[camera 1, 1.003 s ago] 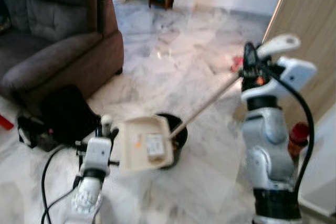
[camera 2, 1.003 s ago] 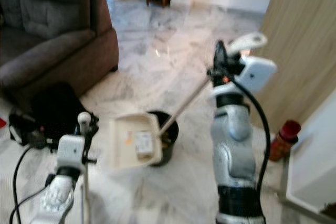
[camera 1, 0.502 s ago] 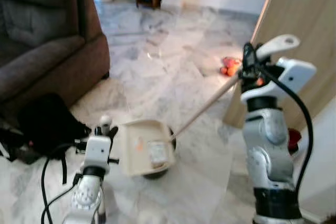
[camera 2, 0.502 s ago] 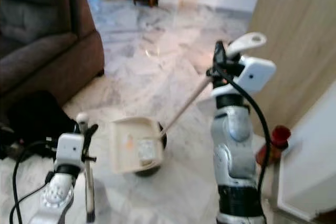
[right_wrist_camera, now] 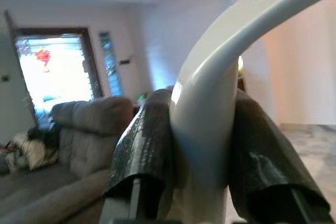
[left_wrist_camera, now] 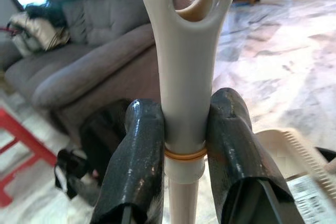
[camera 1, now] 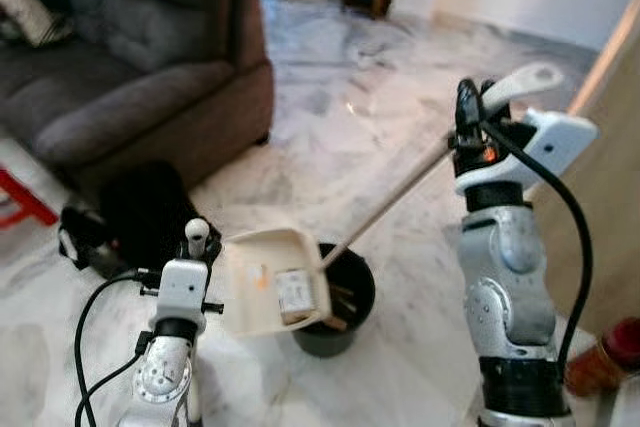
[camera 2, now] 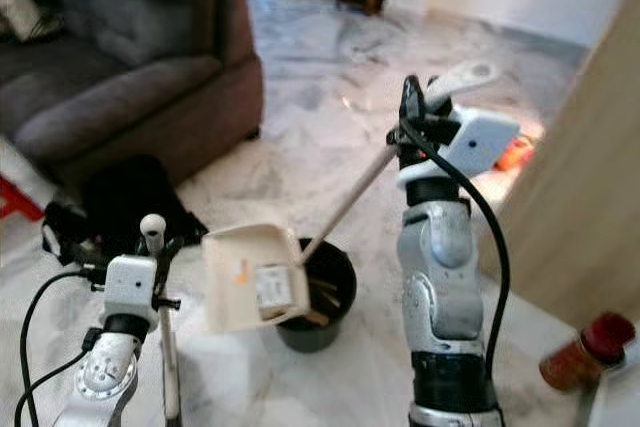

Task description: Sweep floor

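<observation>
Since half a second ago the view has swung left, so the grey sofa (camera 1: 130,77) fills more of the far left and the wooden panel less of the right; both arms hold as before. Nearest, the left gripper (left_wrist_camera: 184,145) has its jaws clamped on a cream broom handle (left_wrist_camera: 186,66). The cream dustpan (camera 1: 268,282) hangs tilted over the black bin (camera 1: 340,297) on the marble floor (camera 1: 330,137). The right gripper (right_wrist_camera: 202,145) is clamped on the dustpan's long handle (camera 1: 395,197). A black bag (camera 1: 150,212) lies before the sofa.
</observation>
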{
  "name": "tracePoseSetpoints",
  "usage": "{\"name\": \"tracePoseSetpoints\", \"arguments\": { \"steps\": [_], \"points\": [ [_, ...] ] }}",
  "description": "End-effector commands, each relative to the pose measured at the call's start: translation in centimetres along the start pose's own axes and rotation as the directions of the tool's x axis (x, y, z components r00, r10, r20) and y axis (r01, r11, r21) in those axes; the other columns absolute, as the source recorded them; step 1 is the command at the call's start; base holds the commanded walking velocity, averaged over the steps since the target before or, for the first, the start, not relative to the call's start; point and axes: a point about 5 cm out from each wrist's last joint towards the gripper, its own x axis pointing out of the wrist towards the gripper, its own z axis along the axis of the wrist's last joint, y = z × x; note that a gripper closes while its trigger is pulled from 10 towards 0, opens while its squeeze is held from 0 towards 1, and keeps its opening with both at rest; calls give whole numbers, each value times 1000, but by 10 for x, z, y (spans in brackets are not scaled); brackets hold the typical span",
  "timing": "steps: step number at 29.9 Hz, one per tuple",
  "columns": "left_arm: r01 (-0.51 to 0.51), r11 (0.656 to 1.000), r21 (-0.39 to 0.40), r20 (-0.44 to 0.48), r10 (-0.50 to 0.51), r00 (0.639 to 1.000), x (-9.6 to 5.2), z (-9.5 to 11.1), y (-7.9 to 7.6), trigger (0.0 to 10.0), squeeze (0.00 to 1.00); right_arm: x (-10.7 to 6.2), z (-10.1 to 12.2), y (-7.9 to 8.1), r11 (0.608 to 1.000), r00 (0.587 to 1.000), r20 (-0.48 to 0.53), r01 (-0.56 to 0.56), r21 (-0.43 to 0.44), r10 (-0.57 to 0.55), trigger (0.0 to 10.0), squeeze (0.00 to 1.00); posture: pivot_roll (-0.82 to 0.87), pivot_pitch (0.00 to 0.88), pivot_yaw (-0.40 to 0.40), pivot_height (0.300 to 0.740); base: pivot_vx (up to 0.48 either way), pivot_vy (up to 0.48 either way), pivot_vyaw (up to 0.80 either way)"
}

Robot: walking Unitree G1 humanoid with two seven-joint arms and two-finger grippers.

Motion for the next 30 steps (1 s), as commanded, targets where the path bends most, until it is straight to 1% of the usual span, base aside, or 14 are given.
{"name": "tracePoseSetpoints", "arguments": {
  "steps": [1, 11, 15, 20, 27, 30],
  "points": [
    [-11, 1000, 9, 41, 10, 999, 3, 8, 2, 10000, 0, 3, 14, 6, 999, 998, 69, -16, 41, 13, 10000, 0, 135, 57, -11, 740, 322, 0, 0],
    [-13, 1000, 9, 46, 13, 999, 4, 9, 3, 10000, 0, 3, 14, 6, 999, 998, 67, -16, 46, 13, 10000, 0, 135, 59, -9, 740, 320, 0, 0],
    [-15, 1000, 9, 47, 14, 999, 5, 9, 3, 10000, 0, 4, 14, 5, 997, 998, 60, -10, 78, 5, 10000, 0, 137, 59, -9, 740, 320, 0, 0],
    [-15, 1000, 10, 46, 14, 999, 4, 9, 3, 10000, 0, 4, 17, 8, 996, 996, 83, -26, 91, 19, 10000, 0, 136, 59, -9, 740, 319, 0, -758],
    [-12, 1000, 9, 49, 12, 999, 4, 10, 2, 10000, 0, 2, 16, 10, 996, 996, 81, -41, 79, 34, 10000, 0, 137, 60, -9, 740, 320, 0, 0],
    [-6, 1000, 5, 56, 5, 998, 4, 10, 1, 10000, 0, 2, 15, 11, 996, 996, 79, -49, 80, 43, 10000, 0, 137, 60, -9, 740, 0, 0, 0]
  ]
}}
